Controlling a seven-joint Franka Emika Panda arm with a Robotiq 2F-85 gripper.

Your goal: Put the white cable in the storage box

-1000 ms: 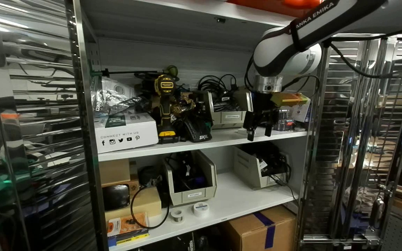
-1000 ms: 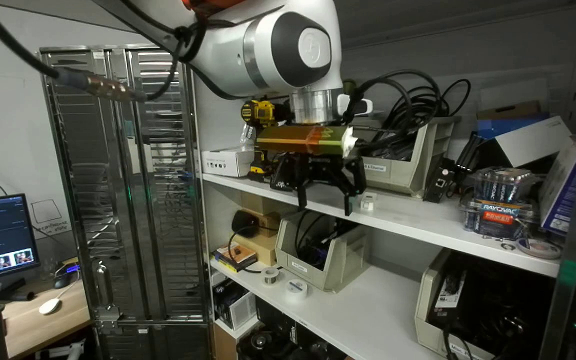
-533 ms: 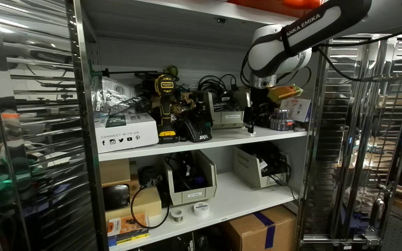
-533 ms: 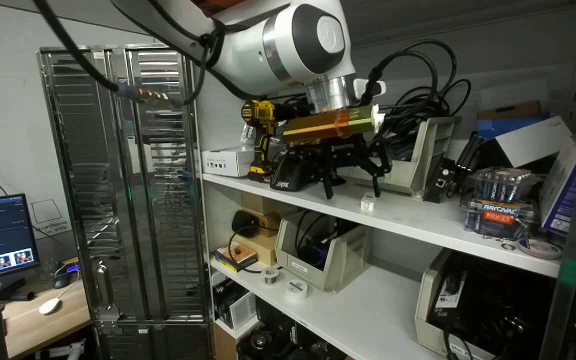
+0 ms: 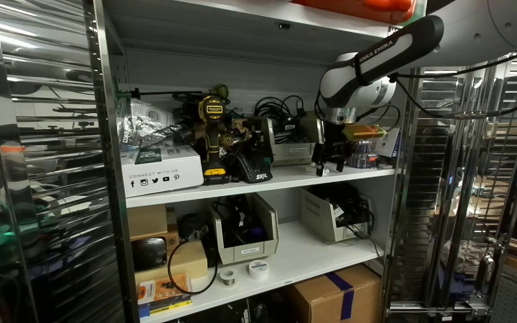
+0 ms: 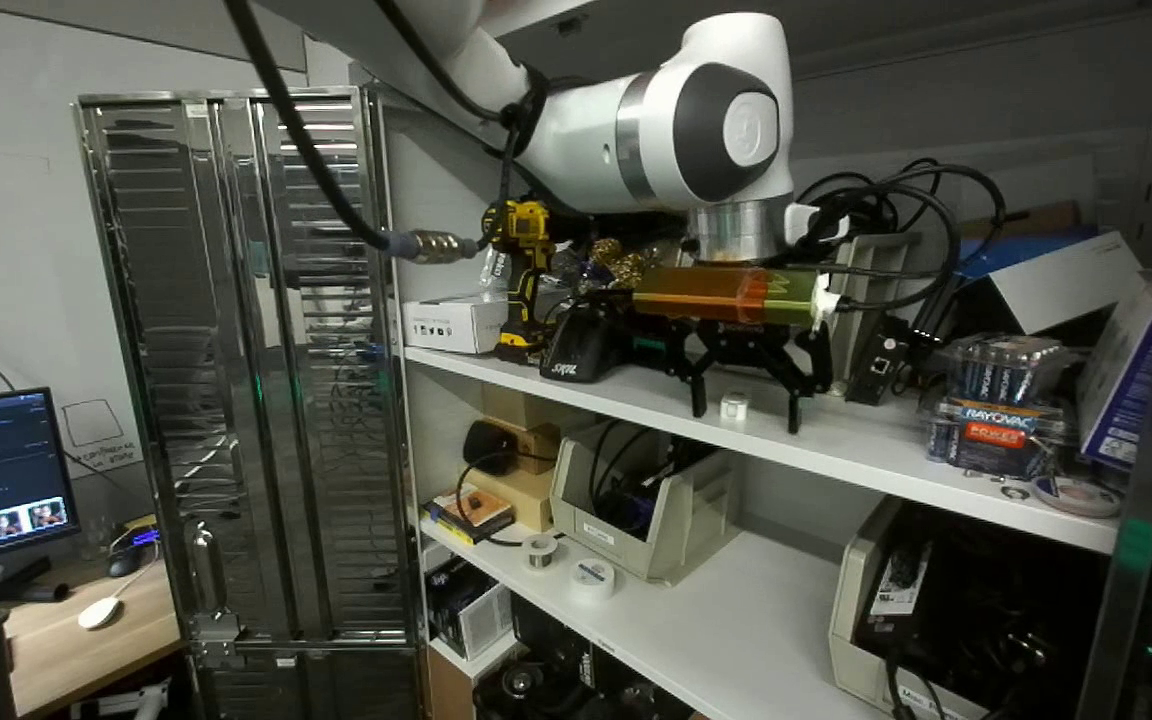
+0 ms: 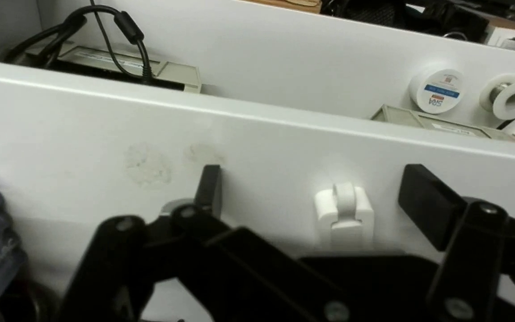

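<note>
Here, gripper (image 7: 319,197) hangs over white shelf (image 7: 266,150), fingers (image 7: 431,208) spread wide; white cable (image 7: 346,219) sits between them in wrist view, touching neither; grey bin (image 5: 285,158) nearby holds black cables (image 5: 283,120).

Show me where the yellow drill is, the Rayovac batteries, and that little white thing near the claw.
Yellow drill (image 5: 212,144): in an exterior view, on its handle.
Rayovac batteries (image 6: 997,428): in an exterior view, on the front label.
Little white thing (image 7: 346,231): in the wrist view, on its body below the loop.

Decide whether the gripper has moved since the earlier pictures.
Yes: in an exterior view, the gripper has shifted towards the picture's right, farther from the yellow drill.
</note>
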